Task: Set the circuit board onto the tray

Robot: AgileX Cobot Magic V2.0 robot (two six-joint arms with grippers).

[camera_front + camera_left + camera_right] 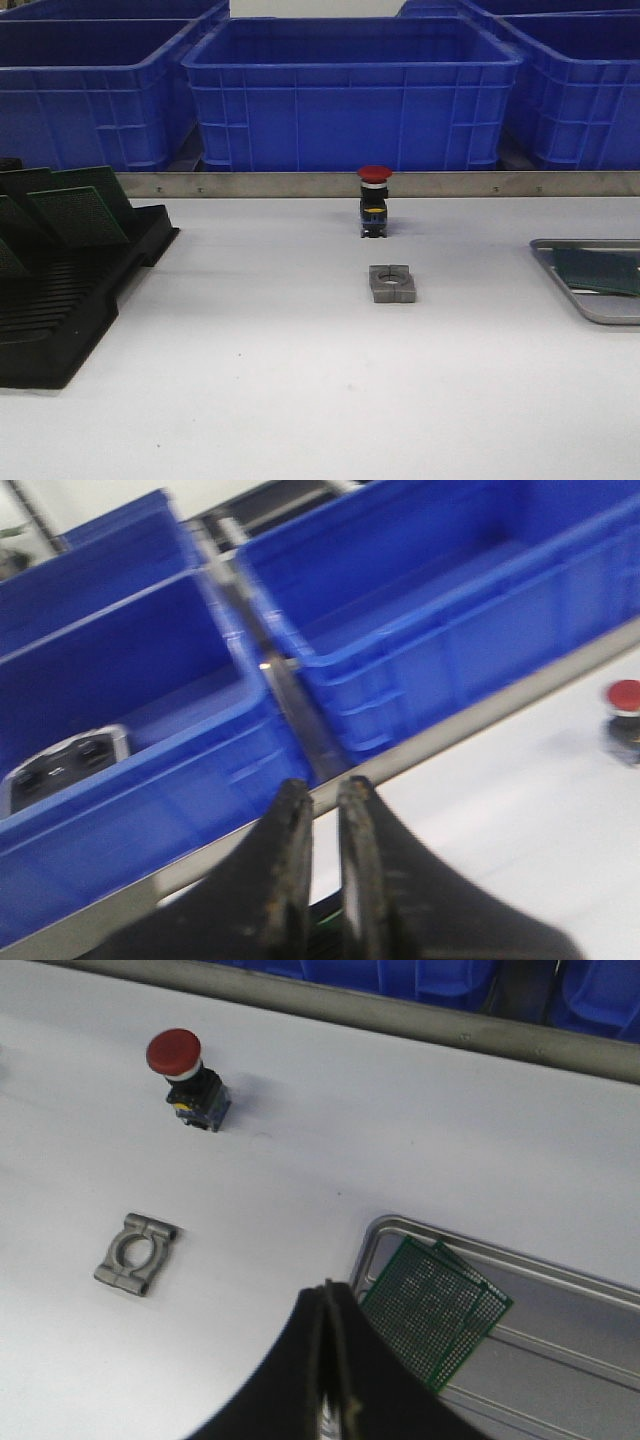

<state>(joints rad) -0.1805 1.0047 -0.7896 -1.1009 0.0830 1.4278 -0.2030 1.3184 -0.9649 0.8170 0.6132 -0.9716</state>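
A: Front view first. No arms in frame. Black slotted rack [70, 290] at left with green circuit boards [75, 212] standing in its slots. The tray [580, 300] sits at the right edge, cut off by the frame, with green board already lying in it.

B: Clutter?

A: Red push button [374, 200] mid-table, metal clamp block [392, 283] just in front of it. Blue bins [350, 90] line up behind a metal rail [300, 184]. White table [300, 400], matte.

B: Left wrist view?

A: Blurry. Left gripper [322, 870] has its jaws nearly together, a thin gap between them. Something green shows low in that gap, maybe a board edge; can't tell if it's gripped. Bins behind, button far off to the side.

B: Right wrist?

A: Right gripper [330, 1370] looks pressed closed, nothing visible between the fingers. It hangs just beside the tray's far left corner. Two boards [435, 1310] lie overlapped inside that corner.

B: Step advice?

A: My guess: next board comes from the rack. Lift it straight up out of the slots so it doesn't snag, carry it clear of button and clamp, set it flat inside the rim.
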